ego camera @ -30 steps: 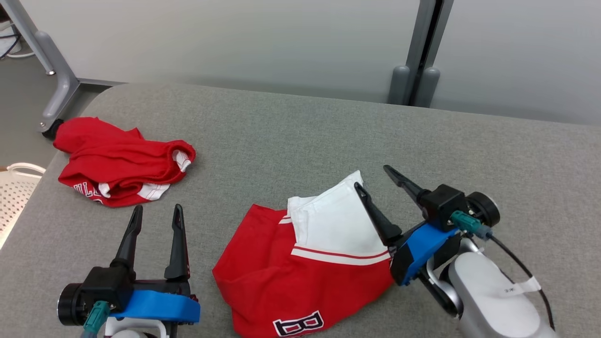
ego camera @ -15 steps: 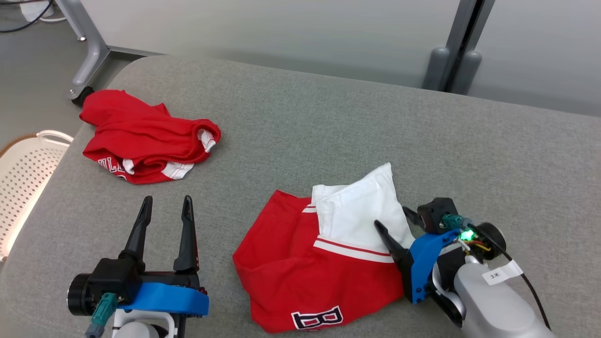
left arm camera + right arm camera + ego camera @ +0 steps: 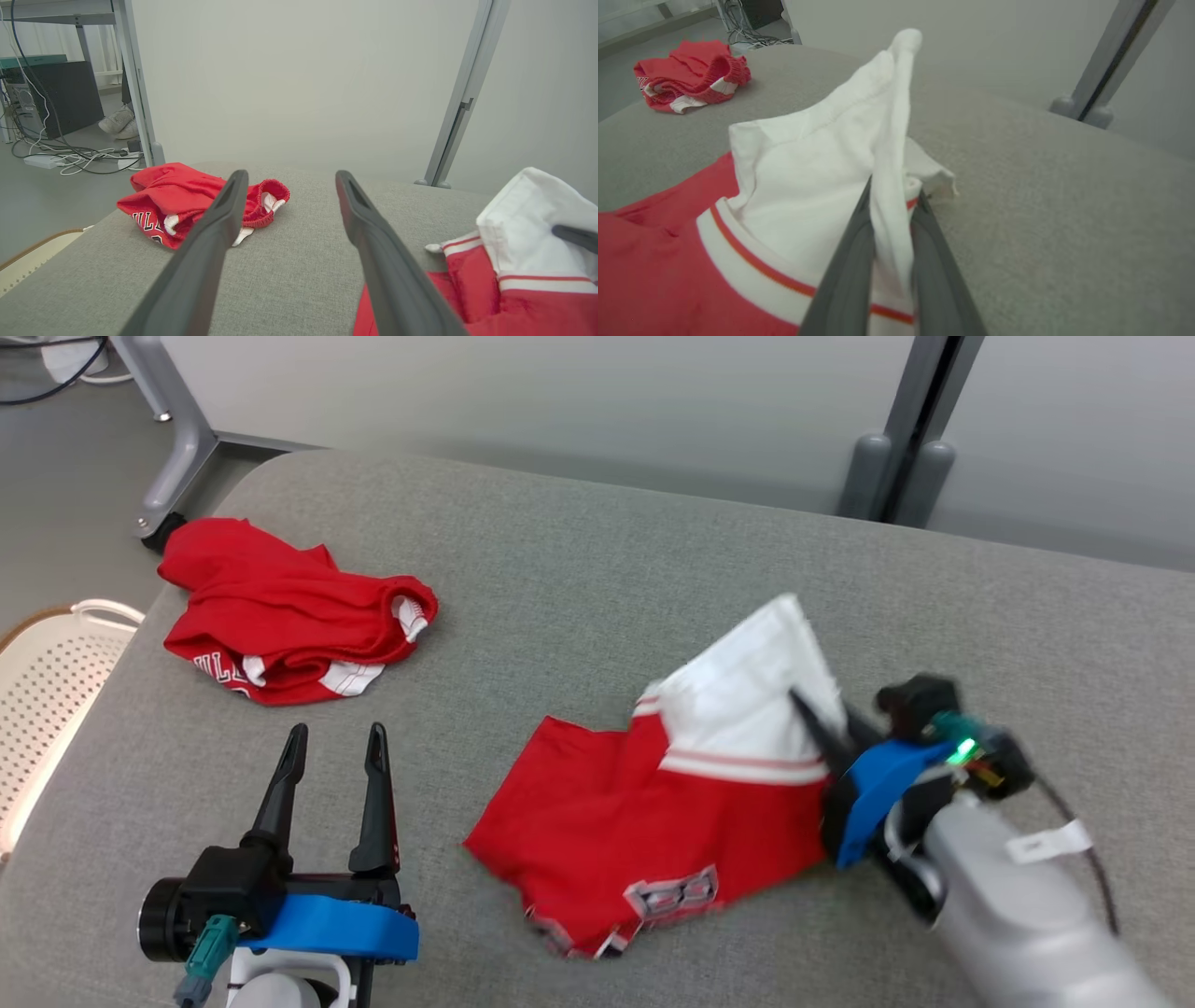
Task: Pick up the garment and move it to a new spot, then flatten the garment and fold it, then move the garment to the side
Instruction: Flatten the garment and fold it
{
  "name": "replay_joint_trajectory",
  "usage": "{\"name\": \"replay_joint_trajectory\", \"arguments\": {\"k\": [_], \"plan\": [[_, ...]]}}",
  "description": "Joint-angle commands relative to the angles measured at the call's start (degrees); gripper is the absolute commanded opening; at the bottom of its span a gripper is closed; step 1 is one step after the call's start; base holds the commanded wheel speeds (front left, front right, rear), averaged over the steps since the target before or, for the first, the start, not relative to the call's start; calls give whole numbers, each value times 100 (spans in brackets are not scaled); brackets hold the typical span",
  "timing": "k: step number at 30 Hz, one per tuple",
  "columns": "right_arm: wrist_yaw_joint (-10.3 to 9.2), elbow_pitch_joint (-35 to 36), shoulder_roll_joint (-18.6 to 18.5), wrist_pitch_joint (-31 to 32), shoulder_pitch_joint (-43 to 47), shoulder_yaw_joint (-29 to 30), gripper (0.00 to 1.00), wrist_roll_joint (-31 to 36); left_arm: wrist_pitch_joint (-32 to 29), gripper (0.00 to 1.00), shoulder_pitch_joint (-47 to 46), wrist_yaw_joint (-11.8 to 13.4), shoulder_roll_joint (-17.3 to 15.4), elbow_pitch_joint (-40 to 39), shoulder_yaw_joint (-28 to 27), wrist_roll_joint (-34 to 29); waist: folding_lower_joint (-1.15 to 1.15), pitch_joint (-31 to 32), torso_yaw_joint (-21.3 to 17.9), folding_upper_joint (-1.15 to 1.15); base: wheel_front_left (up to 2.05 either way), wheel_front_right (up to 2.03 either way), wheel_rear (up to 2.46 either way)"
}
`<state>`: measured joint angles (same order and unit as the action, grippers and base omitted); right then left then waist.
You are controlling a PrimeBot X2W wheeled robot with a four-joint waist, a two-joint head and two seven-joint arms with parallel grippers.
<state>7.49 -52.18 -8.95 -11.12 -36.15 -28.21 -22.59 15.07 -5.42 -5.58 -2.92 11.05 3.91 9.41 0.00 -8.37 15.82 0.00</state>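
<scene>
The left gripper (image 3: 336,733) hovers released above the near edge of the grey table (image 3: 597,569). The right gripper (image 3: 893,191) is clenched on the white edge of the red shorts (image 3: 653,812). The shorts lie mid-table with that corner raised, and their logo patch is too blurred to read. Farther left, a second red garment (image 3: 187,196) shows the white letters "ULL".

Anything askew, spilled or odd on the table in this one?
Nothing spilled or damaged. A second red garment lies crumpled near the far left corner of the table. The red-and-white garment is rumpled, its white part pinched into a peak by the right gripper; that fits a pick-up.
</scene>
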Motion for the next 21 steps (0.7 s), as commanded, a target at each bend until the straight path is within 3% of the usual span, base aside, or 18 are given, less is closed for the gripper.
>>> {"name": "replay_joint_trajectory", "arguments": {"k": [1, 7, 11, 21], "plan": [[1, -24, -111, -104, -162, 93, 0, 40, 15, 100, 5, 16, 6, 1, -30, -31, 0, 30, -37, 0, 0, 0, 0], [1, 29, -484, -380, -510, 422, 0, 313, 15, 100, 58, 24, 6, -10, -64, -28, 0, 173, -206, 0, 0, 0, 0], [1, 342, -720, -410, -188, 580, 0, 464, 15, 100, 135, 36, 5, -26, -41, -4, 0, 277, -319, 0, 0, 0, 0], [1, 2437, -941, -410, 2268, 1032, 0, 928, 15, 100, 293, 41, 5, -75, -90, -36, 0, 434, -676, 0, 0, 0, 0]]}}
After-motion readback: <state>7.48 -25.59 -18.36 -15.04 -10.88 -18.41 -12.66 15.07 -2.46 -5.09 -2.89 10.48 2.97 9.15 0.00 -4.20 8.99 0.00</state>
